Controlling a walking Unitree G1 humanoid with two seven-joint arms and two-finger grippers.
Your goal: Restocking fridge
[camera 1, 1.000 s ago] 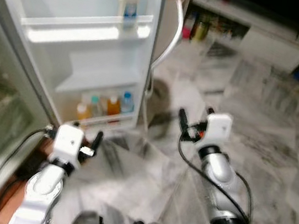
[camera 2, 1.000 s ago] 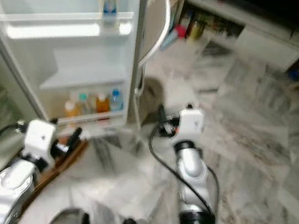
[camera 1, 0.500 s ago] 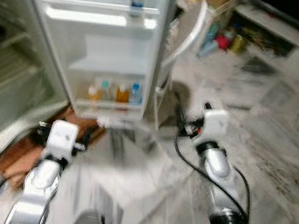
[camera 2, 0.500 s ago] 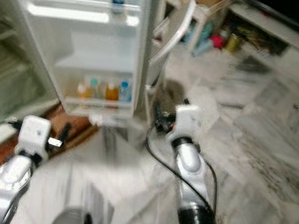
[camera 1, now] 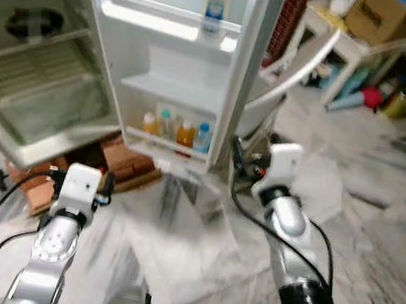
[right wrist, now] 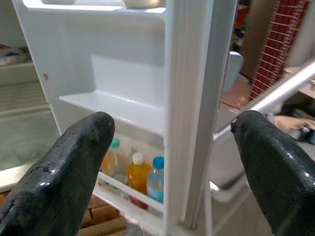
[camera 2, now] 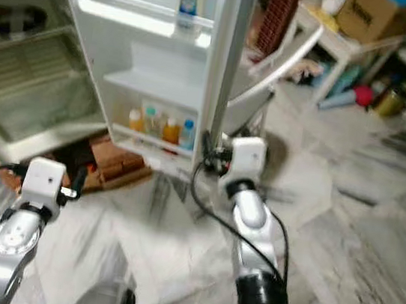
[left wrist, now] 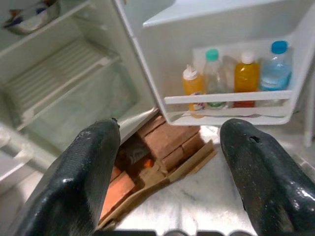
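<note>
Left eye view, itemised left to right.

Fridge interior: open compartment with wire shelf and a dark bowl on the upper shelf; lower shelves bare.

Bricks and board: reddish blocks on the floor under the fridge's front edge.

Left pincer: held low over the marble floor, in front of the fridge; fingers spread wide, nothing between them.

Fridge door: swung open, inner side facing the robot. Upper door rack carries one white bottle with blue label. Middle rack bare. Bottom door rack holds four bottles in a row: yellow squeeze bottle, clear bottle with green cap, orange bottle, clear bottle with blue cap.

Right pincer: raised just beside the door's outer edge, near the bottom rack; fingers wide apart, empty. The door edge stands between the two fingers in the right wrist view.

White table, far right: cardboard box on top, assorted items beneath.

Handling note (judgement): no item for restocking is held; stock already sits in the door racks. The step appears to be an approach to the door. Best done by steadying the body first, keeping both pincers clear of the bottom rack's bottles, and approaching the door edge squarely.
</note>
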